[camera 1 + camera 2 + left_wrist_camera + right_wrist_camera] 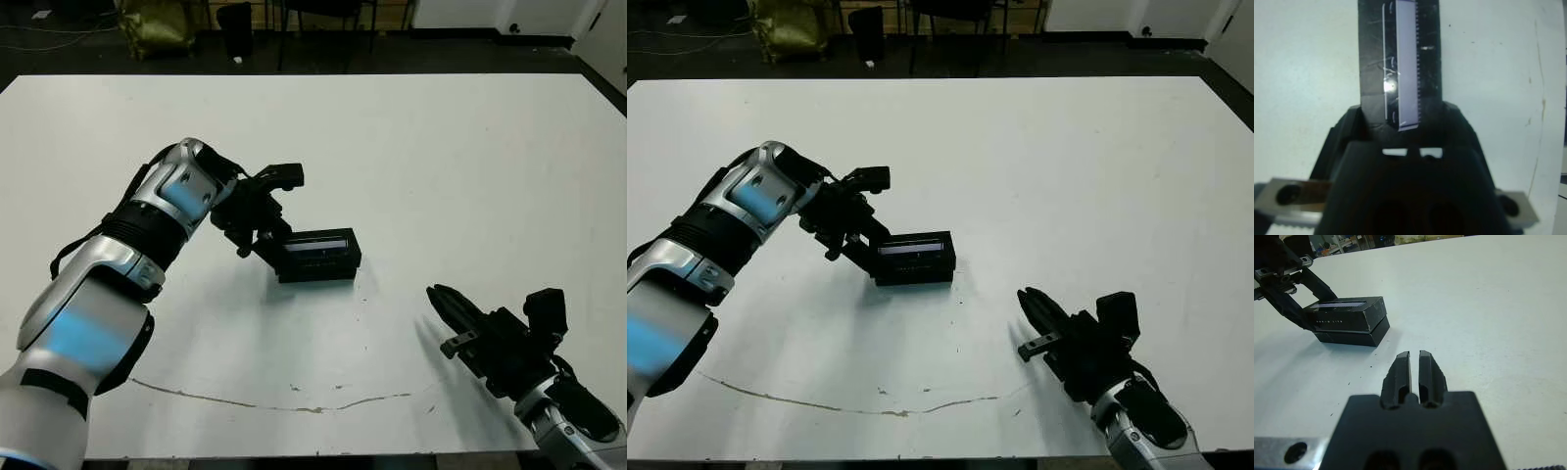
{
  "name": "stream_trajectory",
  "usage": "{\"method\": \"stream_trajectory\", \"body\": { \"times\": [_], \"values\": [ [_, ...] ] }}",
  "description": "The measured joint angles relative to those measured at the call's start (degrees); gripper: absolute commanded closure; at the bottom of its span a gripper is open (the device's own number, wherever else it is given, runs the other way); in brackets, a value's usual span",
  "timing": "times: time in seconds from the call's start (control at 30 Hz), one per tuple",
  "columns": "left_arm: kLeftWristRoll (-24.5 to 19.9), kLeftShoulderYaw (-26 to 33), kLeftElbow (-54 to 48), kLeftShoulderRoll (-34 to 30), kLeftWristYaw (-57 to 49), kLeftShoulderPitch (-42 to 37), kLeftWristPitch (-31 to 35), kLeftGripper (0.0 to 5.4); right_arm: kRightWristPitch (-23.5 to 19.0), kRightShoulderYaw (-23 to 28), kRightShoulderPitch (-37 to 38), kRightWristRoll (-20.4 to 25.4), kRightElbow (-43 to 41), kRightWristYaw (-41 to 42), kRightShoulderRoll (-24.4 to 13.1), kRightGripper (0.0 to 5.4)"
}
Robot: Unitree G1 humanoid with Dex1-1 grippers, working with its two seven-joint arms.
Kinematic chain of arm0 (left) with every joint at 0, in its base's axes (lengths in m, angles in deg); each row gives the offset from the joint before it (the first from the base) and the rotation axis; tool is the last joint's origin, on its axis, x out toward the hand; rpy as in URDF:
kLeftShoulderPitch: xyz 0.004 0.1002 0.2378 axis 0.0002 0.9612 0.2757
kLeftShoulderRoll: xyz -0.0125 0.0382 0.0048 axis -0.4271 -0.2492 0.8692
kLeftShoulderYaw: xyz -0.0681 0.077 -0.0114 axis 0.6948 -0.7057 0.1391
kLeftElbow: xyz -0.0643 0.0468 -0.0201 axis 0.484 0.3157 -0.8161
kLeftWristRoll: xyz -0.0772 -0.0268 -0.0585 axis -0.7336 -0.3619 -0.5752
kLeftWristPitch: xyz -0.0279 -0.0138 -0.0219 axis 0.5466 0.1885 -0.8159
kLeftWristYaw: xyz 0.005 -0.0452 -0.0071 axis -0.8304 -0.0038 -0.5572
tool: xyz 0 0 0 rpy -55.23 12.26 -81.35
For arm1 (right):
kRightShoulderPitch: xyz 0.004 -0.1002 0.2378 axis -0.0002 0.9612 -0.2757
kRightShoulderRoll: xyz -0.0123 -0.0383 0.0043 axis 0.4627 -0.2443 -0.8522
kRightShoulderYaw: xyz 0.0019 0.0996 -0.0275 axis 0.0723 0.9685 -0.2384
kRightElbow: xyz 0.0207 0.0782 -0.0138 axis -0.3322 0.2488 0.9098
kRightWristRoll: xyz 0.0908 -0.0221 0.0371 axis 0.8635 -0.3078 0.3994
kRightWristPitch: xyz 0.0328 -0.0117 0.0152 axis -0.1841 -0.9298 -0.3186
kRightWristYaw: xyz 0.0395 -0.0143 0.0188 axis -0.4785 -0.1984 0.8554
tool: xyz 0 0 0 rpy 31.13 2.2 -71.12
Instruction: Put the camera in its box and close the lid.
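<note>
Left gripper [263, 238] has its jaws clamped on the left end of the lid [318, 243], one black finger [1317, 285] on each long side, seen clearly in the right wrist view. Lid sits on top of the box [1354, 336], window strip facing up; edges line up roughly, with a slight offset between the two layers at the near corner. Stacked pair rests on the white table [441, 157] near its middle, a bit toward the robot's left. Camera not visible in any view, can't tell if it's inside. Left wrist view looks straight down the lid's length, glossy strip running away from the gripper body, lid end tucked between the finger bases. Left arm comes in from the lower left, forearm angled up and to the right, silver elbow shell raised above the table, wrist bent so the fingers point right and slightly down at the lid's end. Right gripper [438, 297] has jaws nearly together, only a thin slit between the two fingers [1402, 369], holding nothing. It hovers low over the table near the front right, well apart from the box, fingertips pointing up-left toward it. Right forearm enters from the bottom right corner, mostly out of frame. A thin dark scuff line [265, 399] runs along the table near the front edge.
</note>
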Motion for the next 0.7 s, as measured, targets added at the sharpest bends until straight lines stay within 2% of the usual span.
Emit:
{"method": "stream_trajectory", "body": {
  "times": [0.3,0.7],
  "values": [
    [0.0,0.4,-0.1,-0.1,-0.4,0.5,0.4,3.14,1.7,0.0,-0.4,-0.3,2.2,2.0,-0.2,5.4],
    [0.0,0.5,-1.5,-1.9,-0.7,2.0,-0.3,3.14,0.6,0.0,-0.8,-0.4,2.1,1.7,-0.2,5.4]
  ]
}}
